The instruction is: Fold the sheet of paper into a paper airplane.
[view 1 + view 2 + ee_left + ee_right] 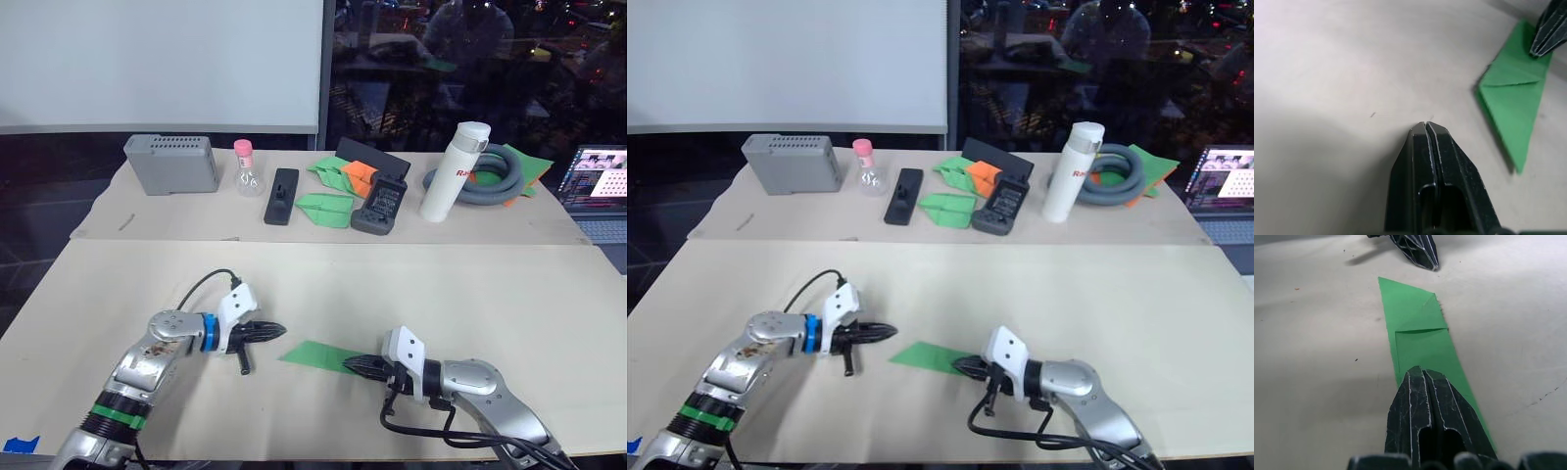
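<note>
Head view: one folded green paper lies flat on the near table, between two hands. The left hand hovers just left of its pointed end, fingers pressed together and holding nothing. The right hand rests its tip on the paper's right end. On the far table stand one grey box, one pink-capped bottle, one white flask, one grey hose, two black devices, several folded green planes and some orange papers. One laptop sits far right.

Left wrist: its fingers meet with no gap, off the paper.

Right wrist: its fingers are closed together, tip pressing down on the paper, gripping nothing; one triangular flap shows on the strip
</note>
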